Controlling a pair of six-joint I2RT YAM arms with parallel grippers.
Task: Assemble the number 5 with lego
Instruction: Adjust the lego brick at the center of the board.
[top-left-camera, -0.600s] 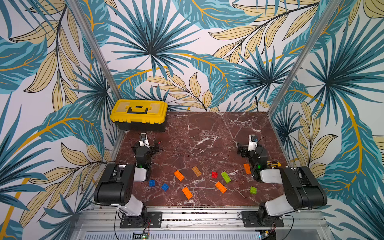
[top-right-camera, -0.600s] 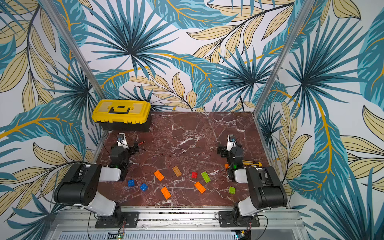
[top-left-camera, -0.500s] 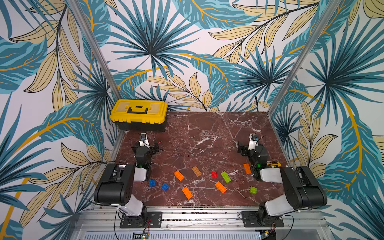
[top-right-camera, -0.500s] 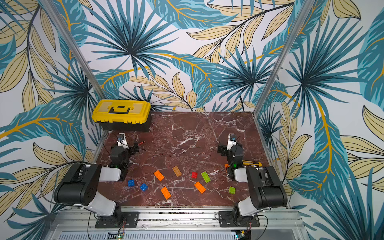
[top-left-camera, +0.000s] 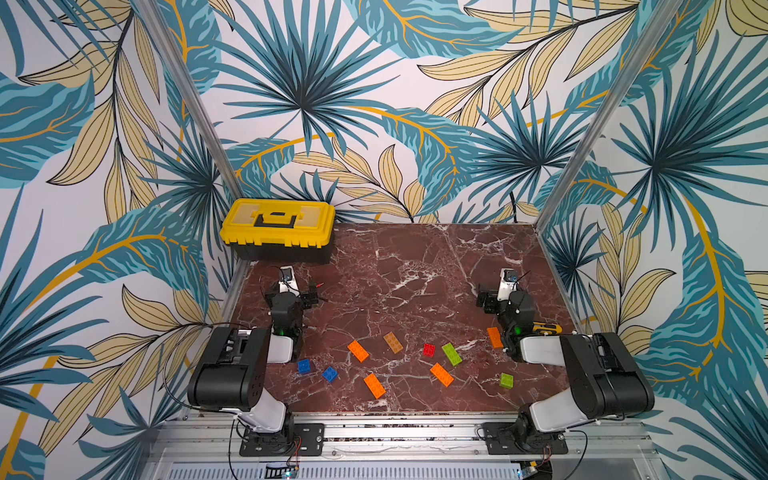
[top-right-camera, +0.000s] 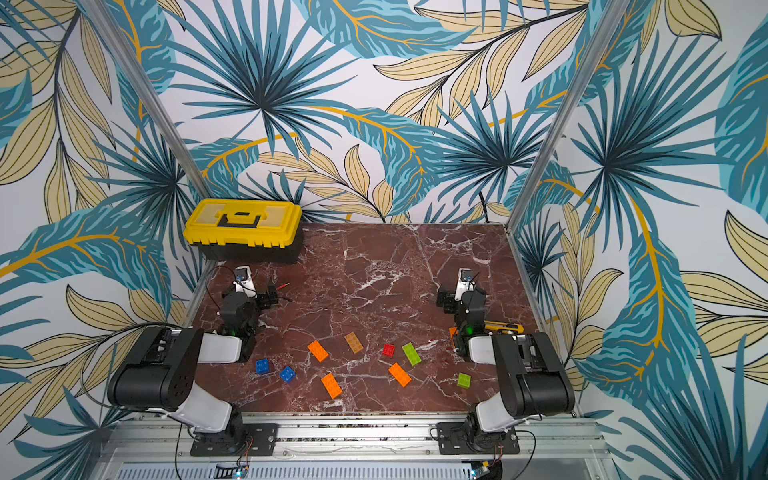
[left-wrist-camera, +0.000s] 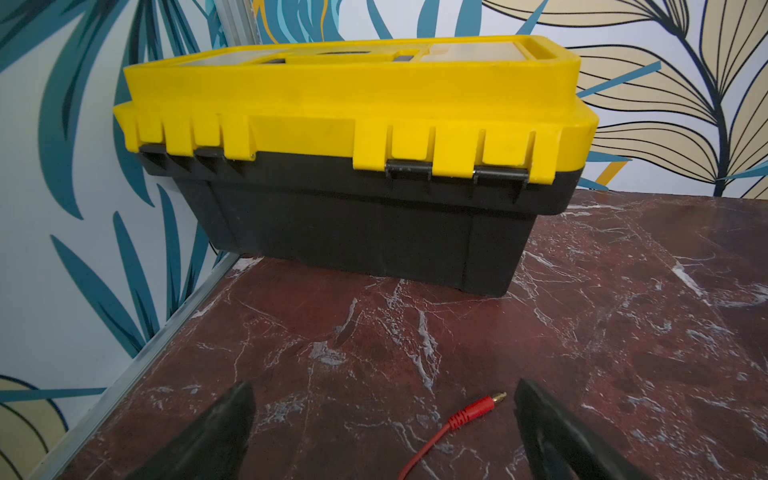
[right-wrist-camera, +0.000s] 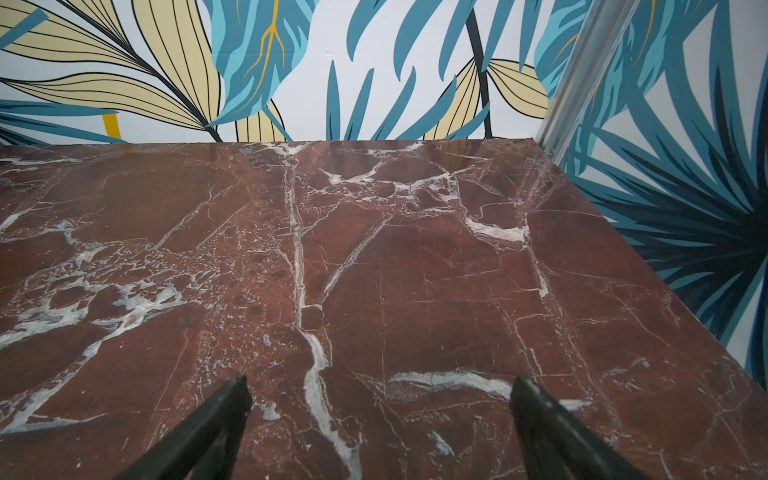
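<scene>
We judged nothing built yet: the lego (top-left-camera: 441, 374) lay loose and unjoined along the near side of the table (top-left-camera: 415, 270), while our left gripper (left-wrist-camera: 382, 392) and right gripper (right-wrist-camera: 380, 386) both stood wide and empty, clear of the bricks.

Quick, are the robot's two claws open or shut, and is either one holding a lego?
Left gripper: open, holding nothing.
Right gripper: open, holding nothing.

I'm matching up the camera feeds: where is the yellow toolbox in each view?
Both top views: toolbox at the far left corner of the marble table.
Left wrist: large, straight ahead.
Right wrist: not in it.
Shared landmark: the marble table.
</scene>
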